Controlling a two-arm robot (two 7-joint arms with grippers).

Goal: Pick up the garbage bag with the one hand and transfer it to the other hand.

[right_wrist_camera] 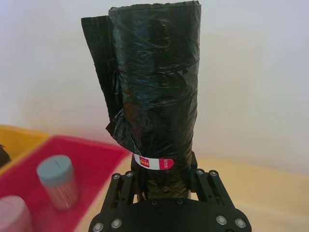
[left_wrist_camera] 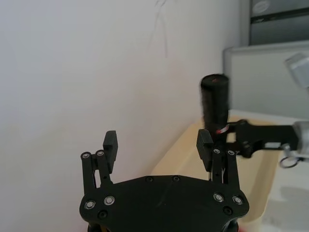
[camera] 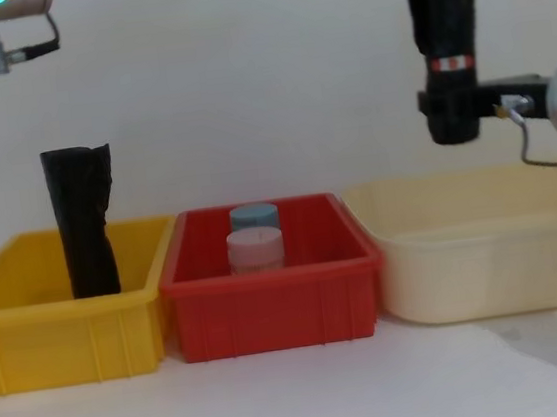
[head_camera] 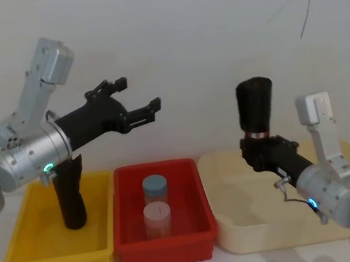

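Observation:
The garbage bag, a black roll with a red-and-white label band near its lower end, stands upright in the air above the cream bin. My right gripper, on the arm with the blue ring, is shut on the roll just below the label. The right wrist view shows the garbage bag rising out of the right gripper. The chest view has the garbage bag high at the right. My left gripper, on the teal-ringed arm, hangs open above the red bin, pointing toward the bag, well apart from it. In the left wrist view the left gripper is spread with the garbage bag beyond it.
A yellow bin at the left holds a plain black roll leaning upright. The red bin in the middle holds a blue-capped jar and a pink-capped jar. A cream bin sits at the right. A white wall stands behind.

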